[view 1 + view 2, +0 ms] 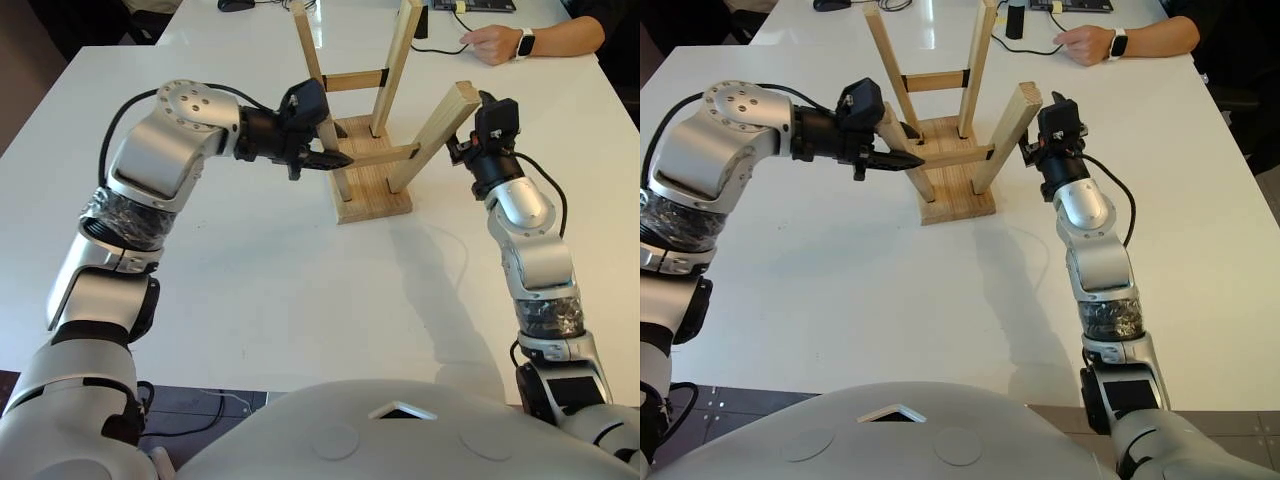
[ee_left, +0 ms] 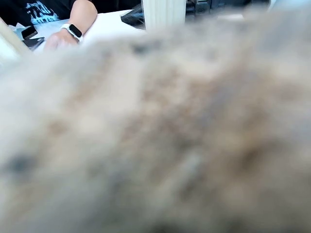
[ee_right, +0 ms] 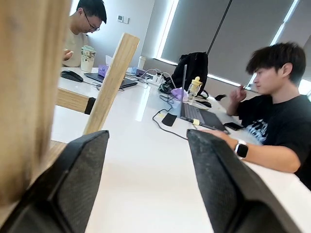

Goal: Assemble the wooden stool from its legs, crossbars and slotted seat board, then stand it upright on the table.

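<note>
Wood like this we judge light, stiff and smooth. Loose joints may pull apart, so best hold is low on legs, near seat board (image 1: 375,203). Pale stool (image 1: 395,60) sits upside down on white table (image 1: 250,270): seat board flat, legs pointing up from it, two crossbars (image 1: 355,80) between. One leg (image 1: 440,135) at seat board's right side leans outward. Our right gripper (image 3: 146,145) gapes empty, just beside that leg. Our left gripper (image 1: 340,158) is against leg above seat board's left side. Whether it grips, we cannot tell.

Wooden stool (image 1: 372,192) upside down, one leg (image 1: 441,128) tilted.
</note>
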